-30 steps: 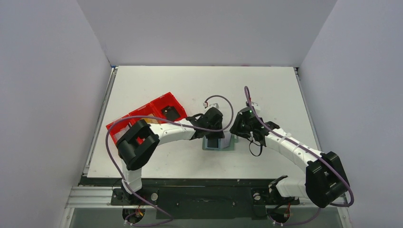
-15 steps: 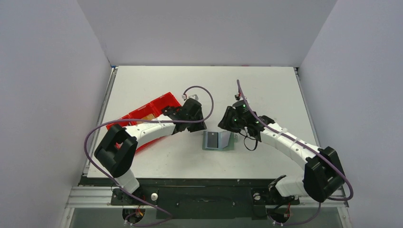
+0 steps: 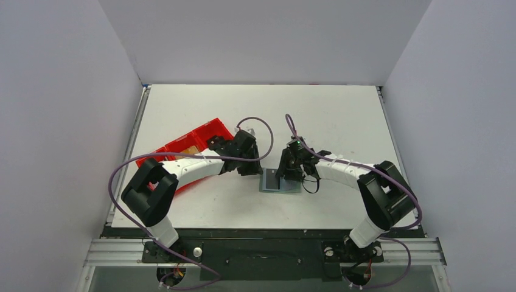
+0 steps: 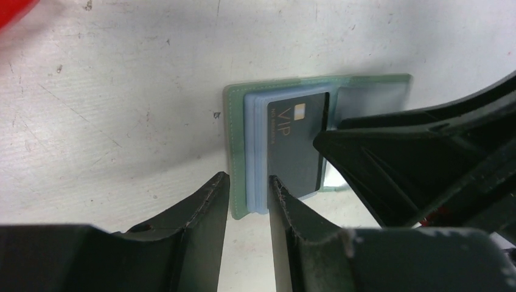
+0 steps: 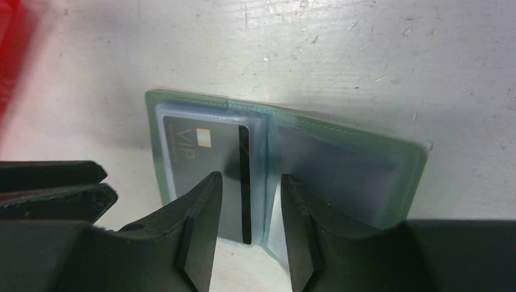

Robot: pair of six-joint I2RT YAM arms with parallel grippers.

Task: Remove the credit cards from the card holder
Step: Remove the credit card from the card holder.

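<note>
Card holder [image 5: 341, 167] flat, left gripper [image 4: 247, 178] apart at its edge, right gripper [image 5: 249, 177] apart over fold

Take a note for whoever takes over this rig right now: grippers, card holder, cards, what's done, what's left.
Left gripper: open, empty, fingers either side of the card holder's outer edge.
Right gripper: open, empty, over the fold, beside the dark VIP card.
Holder: opened flat on the table.
Cards: VIP card sits in the pocket on the left arm's side; other pocket looks empty.
Done: holder opened. Something tan in the red tray, too small to identify.
Left: pull the VIP card and any behind it.
</note>
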